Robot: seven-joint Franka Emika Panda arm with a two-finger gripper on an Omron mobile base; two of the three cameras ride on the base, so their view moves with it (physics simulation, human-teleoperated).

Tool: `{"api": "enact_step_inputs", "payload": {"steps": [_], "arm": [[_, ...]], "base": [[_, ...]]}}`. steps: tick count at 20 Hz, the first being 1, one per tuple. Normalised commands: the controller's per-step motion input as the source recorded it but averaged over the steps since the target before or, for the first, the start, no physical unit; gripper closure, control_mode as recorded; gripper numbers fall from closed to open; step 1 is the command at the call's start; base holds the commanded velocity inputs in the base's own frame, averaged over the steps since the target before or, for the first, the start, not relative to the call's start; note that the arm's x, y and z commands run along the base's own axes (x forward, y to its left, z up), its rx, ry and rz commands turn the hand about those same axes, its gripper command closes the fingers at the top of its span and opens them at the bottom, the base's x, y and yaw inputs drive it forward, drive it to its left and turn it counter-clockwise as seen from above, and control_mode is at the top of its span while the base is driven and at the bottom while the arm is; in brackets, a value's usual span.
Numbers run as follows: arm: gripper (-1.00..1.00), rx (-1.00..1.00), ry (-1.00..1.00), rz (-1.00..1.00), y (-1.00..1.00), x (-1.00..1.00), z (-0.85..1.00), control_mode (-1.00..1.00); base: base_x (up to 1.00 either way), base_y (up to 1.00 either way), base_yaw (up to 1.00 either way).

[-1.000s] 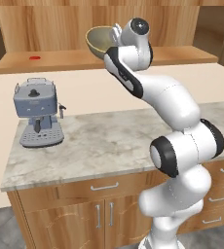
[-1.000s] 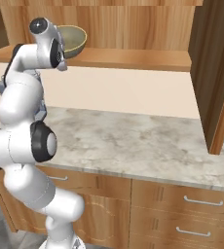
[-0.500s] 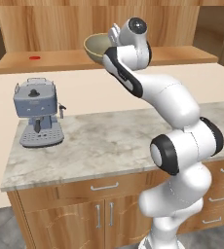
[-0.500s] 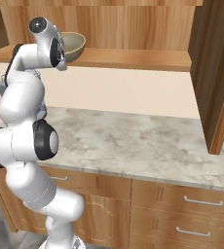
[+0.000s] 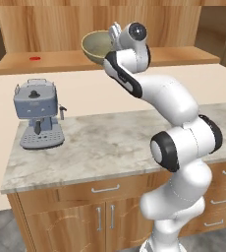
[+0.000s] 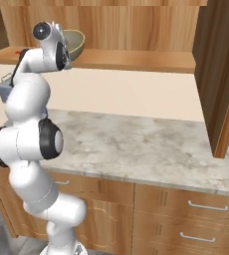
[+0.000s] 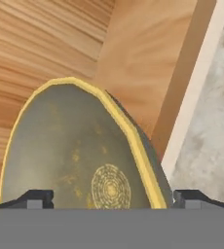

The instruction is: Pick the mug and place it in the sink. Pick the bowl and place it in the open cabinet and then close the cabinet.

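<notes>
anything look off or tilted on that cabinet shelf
The bowl on the cabinet shelf looks askew: it is tipped up, its opening facing sideways rather than upward. In the hand view the end effector fingers stand wide to either side of its near rim. Nothing looks spilled or damaged.

shelf [image 5: 183, 55] – bowl [image 5: 98, 45], small red thing [image 5: 35, 58] | marble counter [image 5: 110, 142] – grey coffee machine [image 5: 37, 114]

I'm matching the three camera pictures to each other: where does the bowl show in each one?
Left base view: the bowl is top centre, on the cabinet shelf, left of the arm's wrist.
Right base view: upper left, bowl right of the wrist.
Hand view: lower left, bowl large and close.
Shared landmark: the shelf.
</notes>
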Motion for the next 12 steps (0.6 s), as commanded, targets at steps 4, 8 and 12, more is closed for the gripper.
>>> {"api": "enact_step_inputs", "payload": {"steps": [4, 8, 12], "arm": [[-1.0, 0.08, -0.24, -0.1, 0.17, 0.51, 0.16, -1.0], [-1.0, 0.06, -0.19, -0.12, 0.12, 0.15, 0.07, -1.0], [-1.0, 0.01, -0.01, -0.17, -0.04, 0.0, 0.0, -1.0]], "base": [[0.0, 0.0, 0.0], [0.0, 0.0, 0.0], [0.0, 0.0, 0.0]]}}
